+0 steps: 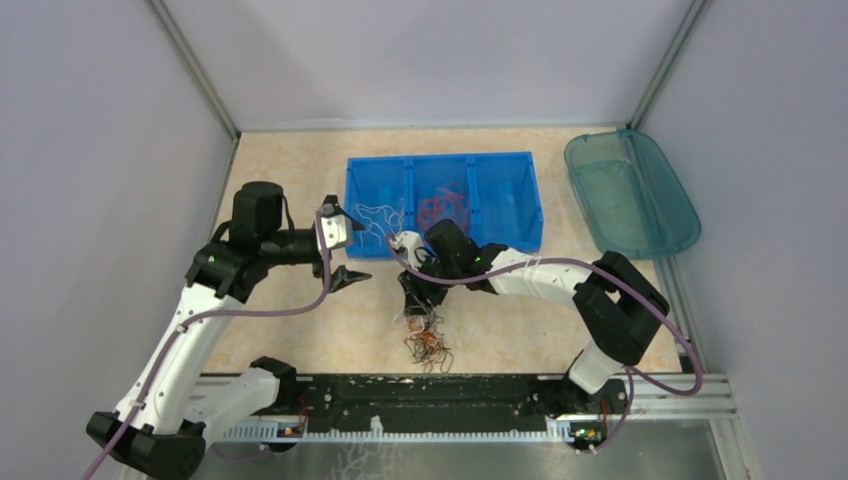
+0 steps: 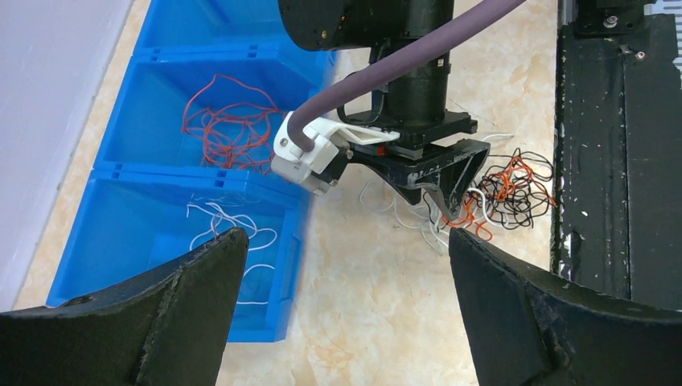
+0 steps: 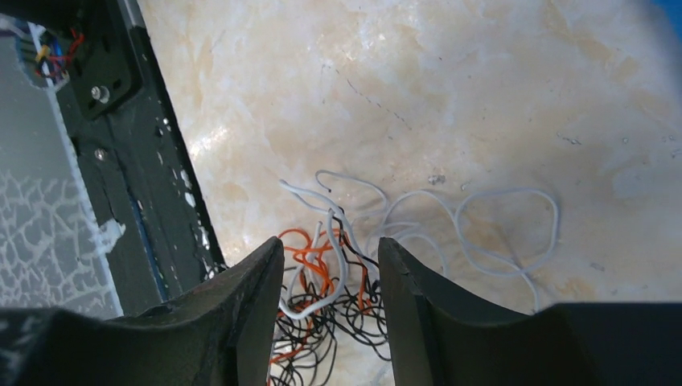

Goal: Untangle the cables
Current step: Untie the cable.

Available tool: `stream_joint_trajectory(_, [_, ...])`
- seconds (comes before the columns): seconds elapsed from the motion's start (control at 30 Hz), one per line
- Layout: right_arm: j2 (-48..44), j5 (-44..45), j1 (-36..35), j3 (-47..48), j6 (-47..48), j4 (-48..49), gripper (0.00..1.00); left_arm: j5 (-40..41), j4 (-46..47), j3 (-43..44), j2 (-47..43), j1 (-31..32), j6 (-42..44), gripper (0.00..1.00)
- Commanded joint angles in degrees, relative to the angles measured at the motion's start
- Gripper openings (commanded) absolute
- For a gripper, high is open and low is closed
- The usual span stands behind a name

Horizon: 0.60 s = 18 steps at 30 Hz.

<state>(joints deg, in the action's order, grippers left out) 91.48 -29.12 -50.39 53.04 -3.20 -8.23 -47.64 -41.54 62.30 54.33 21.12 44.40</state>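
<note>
The cables [image 1: 428, 345] lie as a tangle of white, orange and black wires on the table just ahead of the black rail. My right gripper [image 1: 415, 300] hangs right over the tangle. In the right wrist view its jaws [image 3: 330, 245] stand partly apart, open, with a white wire [image 3: 336, 269] and orange and black loops showing in the gap, none clamped. My left gripper [image 2: 346, 241] is wide open above bare table, left of the tangle [image 2: 507, 189], with nothing between its fingers. More white wires [image 2: 229, 229] and red wires [image 2: 233, 121] lie in the blue bin.
The blue bin [image 1: 443, 160] has three compartments and stands behind both grippers. A teal tray [image 1: 630, 190] sits at the back right. The black rail [image 1: 430, 395] runs along the near edge, close to the tangle. Grey walls close both sides.
</note>
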Motion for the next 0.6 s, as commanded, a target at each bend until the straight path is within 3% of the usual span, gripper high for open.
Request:
stream_joint_trajectory(0.0, [0.9, 1.8, -0.5, 3.6, 4.5, -3.7, 0.47, -2.7, 1.3, 0.3, -1.2, -0.1, -0.1, 1.00])
stream_joint_trajectory(0.13, [1.4, 2.3, -0.9, 2.6, 5.7, -3.1, 0.44, -2.7, 1.6, 0.7, -1.5, -0.1, -0.7, 1.00])
stream_joint_trajectory(0.23, [2.2, 2.1, -1.0, 2.3, 5.7, -3.0, 0.37, -2.8, 1.8, 1.0, -1.7, -0.1, -1.2, 1.00])
stream_joint_trajectory(0.3, [2.5, 1.7, -1.0, 2.2, 5.4, -2.4, 0.30, -3.0, 1.7, 1.2, -2.0, -0.1, -1.6, 1.00])
stream_joint_trajectory(0.47, [-1.4, 1.2, -1.1, 0.8, 3.3, 1.6, 0.00, -3.3, 4.0, 0.0, -3.4, -0.1, -3.1, 1.00])
stream_joint_trajectory(0.57, [-6.7, 1.9, -0.5, -1.0, -0.9, 6.6, 0.00, -3.3, 5.4, -1.2, -4.0, -0.1, -5.0, 1.00])
